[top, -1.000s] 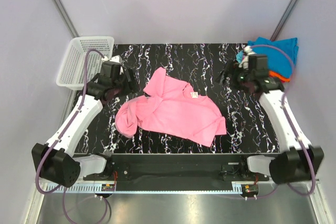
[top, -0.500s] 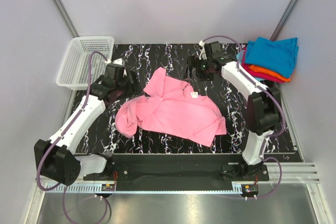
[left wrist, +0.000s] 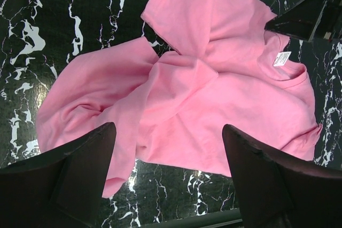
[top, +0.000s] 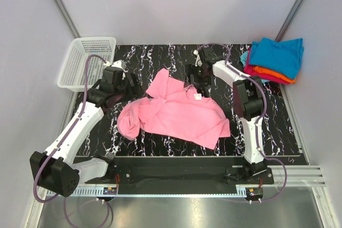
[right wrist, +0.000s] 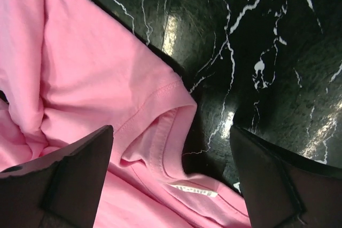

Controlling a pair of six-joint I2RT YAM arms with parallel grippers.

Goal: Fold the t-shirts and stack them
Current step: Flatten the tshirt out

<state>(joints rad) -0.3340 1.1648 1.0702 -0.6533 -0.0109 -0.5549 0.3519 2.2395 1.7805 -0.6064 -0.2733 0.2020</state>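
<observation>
Pink t-shirt is light, limp and bunched; right gripper, wide and empty, sits over the collar rib, likely the firmest pinch; left gripper, also wide, is over crumpled folds.

You have two matching arms: smooth white shells on the long links, black housings at the joints. The left arm ends in a black rounded base, near 7 o'clock in the top view. A thin purple cable loops out beside its wrist. The right arm, based near 5 o'clock, has the same colours and cable. The left gripper and right gripper are black. Close up, the left fingers and right fingers are dark matte wedges with blunt tips.
</observation>
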